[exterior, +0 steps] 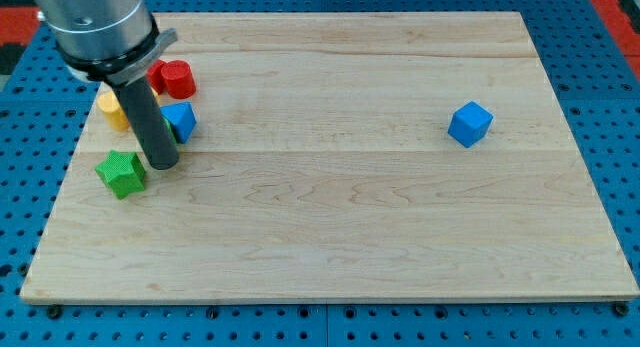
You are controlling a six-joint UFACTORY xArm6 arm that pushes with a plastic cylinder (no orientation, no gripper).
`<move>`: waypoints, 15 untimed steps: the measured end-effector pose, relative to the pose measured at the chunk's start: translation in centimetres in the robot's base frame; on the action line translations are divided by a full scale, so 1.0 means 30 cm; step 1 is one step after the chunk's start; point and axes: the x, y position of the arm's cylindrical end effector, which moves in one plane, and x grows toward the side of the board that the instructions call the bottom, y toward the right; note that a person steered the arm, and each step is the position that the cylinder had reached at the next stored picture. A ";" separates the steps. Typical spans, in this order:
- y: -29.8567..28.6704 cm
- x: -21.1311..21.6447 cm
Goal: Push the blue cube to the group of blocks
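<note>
The blue cube (470, 123) sits alone on the wooden board toward the view's right. The group of blocks lies at the view's upper left: a red cylinder (177, 78), a yellow block (112, 110) partly hidden behind the rod, a blue triangular block (182, 120) and a green star-shaped block (122, 173). My tip (165, 165) rests on the board inside that group, just right of the green block and below the blue triangular block, far left of the blue cube.
The wooden board (330, 237) lies on a blue perforated table (600, 57). The arm's grey body fills the view's top left corner and hides part of the group.
</note>
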 end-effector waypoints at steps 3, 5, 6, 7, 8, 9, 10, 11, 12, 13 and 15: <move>0.979 0.114; 1.214 -0.091; 0.941 -0.204; 1.094 -0.200; 1.256 -0.081; 1.107 -0.367; 0.818 -0.438; 0.477 -0.444; 0.209 -0.462; 0.202 -0.557; 0.040 -0.486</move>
